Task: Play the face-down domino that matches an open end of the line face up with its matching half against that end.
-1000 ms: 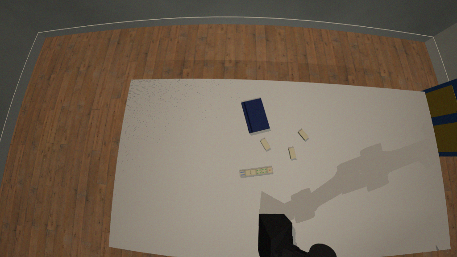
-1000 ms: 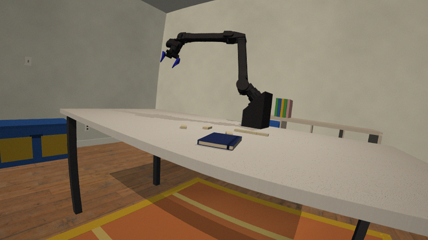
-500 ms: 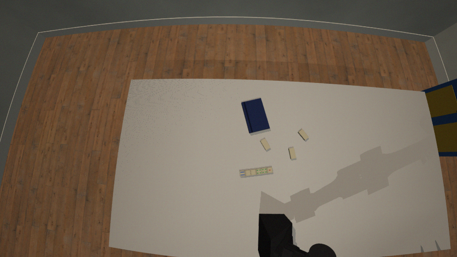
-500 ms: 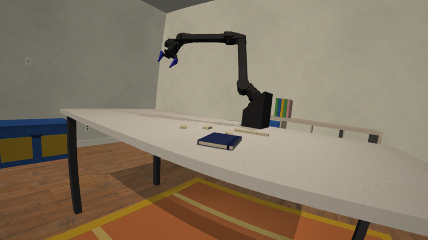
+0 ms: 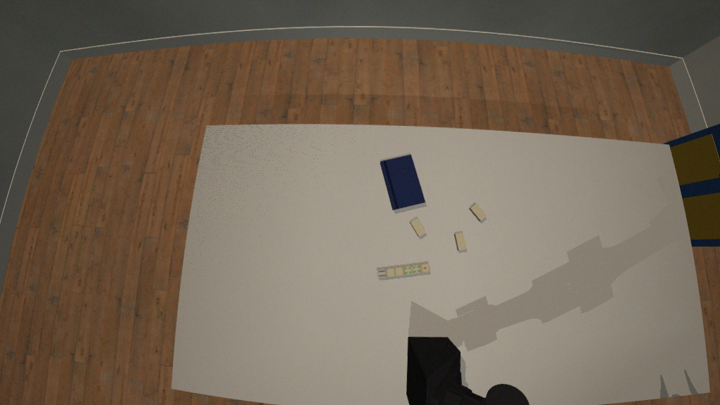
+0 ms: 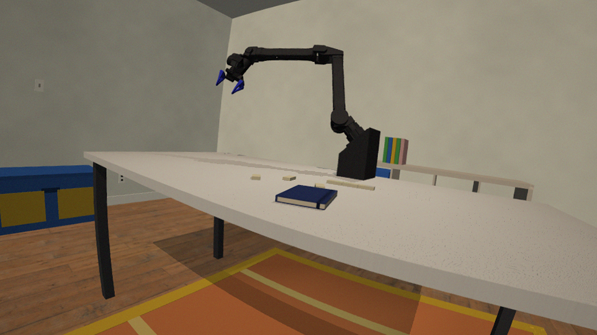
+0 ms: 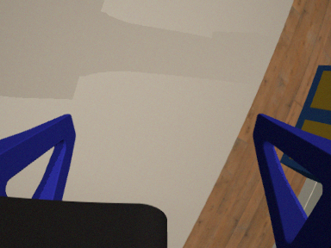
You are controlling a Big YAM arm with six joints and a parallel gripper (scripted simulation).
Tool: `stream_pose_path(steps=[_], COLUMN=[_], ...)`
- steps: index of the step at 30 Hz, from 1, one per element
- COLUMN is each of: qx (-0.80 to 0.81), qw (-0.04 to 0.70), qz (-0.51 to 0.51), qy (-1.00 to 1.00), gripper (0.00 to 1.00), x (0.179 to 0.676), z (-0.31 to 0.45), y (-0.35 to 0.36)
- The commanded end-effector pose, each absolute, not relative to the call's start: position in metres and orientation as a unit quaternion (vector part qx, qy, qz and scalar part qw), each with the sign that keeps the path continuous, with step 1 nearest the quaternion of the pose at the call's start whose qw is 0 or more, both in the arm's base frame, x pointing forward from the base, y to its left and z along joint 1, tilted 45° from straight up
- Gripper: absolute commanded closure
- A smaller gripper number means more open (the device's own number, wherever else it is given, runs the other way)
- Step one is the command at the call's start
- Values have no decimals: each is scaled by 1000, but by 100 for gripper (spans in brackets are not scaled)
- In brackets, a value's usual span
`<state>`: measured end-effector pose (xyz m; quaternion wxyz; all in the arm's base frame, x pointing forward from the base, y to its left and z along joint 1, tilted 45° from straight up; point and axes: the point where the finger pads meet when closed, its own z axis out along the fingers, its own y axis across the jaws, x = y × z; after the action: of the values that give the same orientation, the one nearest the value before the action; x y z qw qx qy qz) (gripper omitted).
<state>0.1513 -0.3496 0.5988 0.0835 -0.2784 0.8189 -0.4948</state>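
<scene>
- My blue fingers (image 6: 226,77) are standing spread as wide as they go, with nothing between them; the gripper (image 6: 230,82) is hanging high above the tabletop (image 6: 423,228), out at the end of my outstretched arm (image 6: 291,53).
- Through the wrist view I am looking down past both fingers at pale tabletop (image 7: 172,131) crossed by my arm's shadow, with its edge and the wooden floor (image 7: 253,200) running off to the right.
- The line of dominoes (image 5: 403,271) is lying flat and face up, well in front of my base (image 5: 432,362), with a blue-marked half at one end and a red-marked half at the other.
- Three face-down dominoes are lying beyond the line, apart from it and from each other: one (image 5: 418,227) just beside the notebook's near corner, one (image 5: 460,241) nearest the red end of the line, and one (image 5: 477,211) farthest out.
- A dark blue notebook (image 5: 402,181) is lying closed on the tabletop beyond the dominoes.
- I am hovering well off to the side of all of them, near the tabletop's edge toward the blue cabinet (image 6: 41,197).
</scene>
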Motion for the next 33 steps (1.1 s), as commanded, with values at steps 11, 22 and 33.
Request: stream_pose_path(steps=[11,22,33], qx=[-248,-232,-231], qw=[154,202,220], qz=[-506,-502,-499], qy=[812,808,806], gripper=[0,0,0], x=[199,231,243], z=[596,591,588], y=[-352,-347,-341])
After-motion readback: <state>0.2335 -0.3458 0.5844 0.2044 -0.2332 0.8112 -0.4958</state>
